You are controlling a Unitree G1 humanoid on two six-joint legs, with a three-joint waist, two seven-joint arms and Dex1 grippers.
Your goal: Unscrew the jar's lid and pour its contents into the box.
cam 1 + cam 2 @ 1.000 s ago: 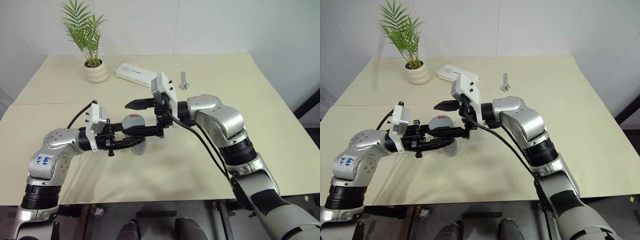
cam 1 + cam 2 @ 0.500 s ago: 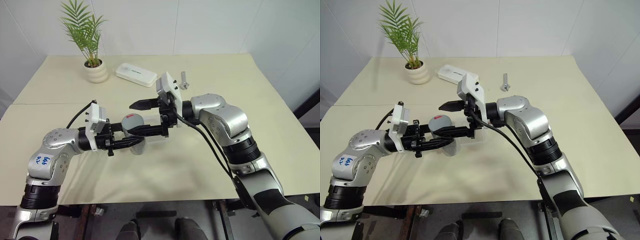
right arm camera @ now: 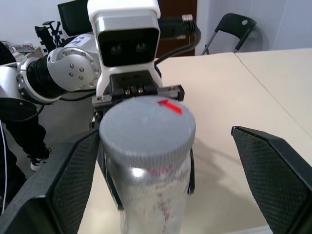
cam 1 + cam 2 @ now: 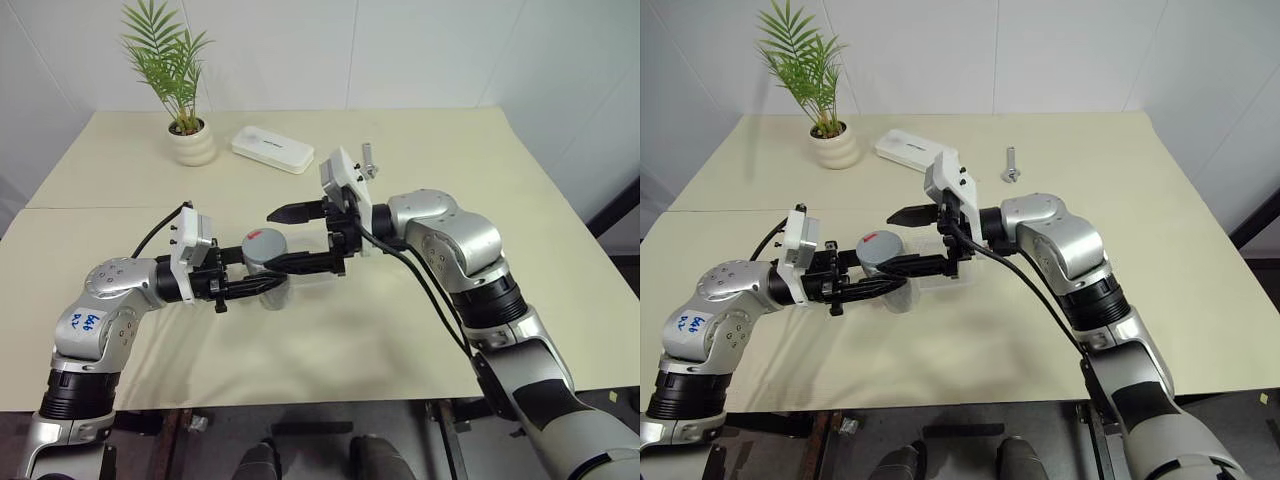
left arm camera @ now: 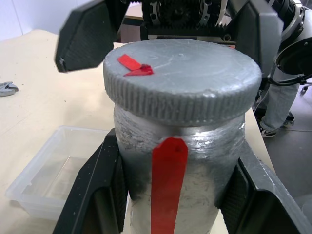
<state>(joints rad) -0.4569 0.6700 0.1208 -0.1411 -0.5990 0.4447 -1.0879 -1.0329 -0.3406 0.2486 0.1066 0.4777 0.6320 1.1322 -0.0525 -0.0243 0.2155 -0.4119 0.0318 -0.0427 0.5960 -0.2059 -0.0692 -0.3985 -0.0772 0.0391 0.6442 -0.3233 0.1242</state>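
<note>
The left tool [image 4: 262,285] is clamped on the jar [image 5: 178,183], one finger [image 5: 95,195] on each side of its body, holding it upright above the bench [image 4: 420,330], about midway between the bench's left and right edges and nearer its front edge. The jar is a greyish translucent cylinder with a vertical red stripe; the ribbed grey lid [image 5: 183,80], with a small red mark on top, is still on. The right tool [image 4: 290,240] has its fingers spread wide apart, flanking the lid without touching. Both arms reach level toward each other. The clear box [image 5: 58,170] sits on the bench just beside the jar.
</note>
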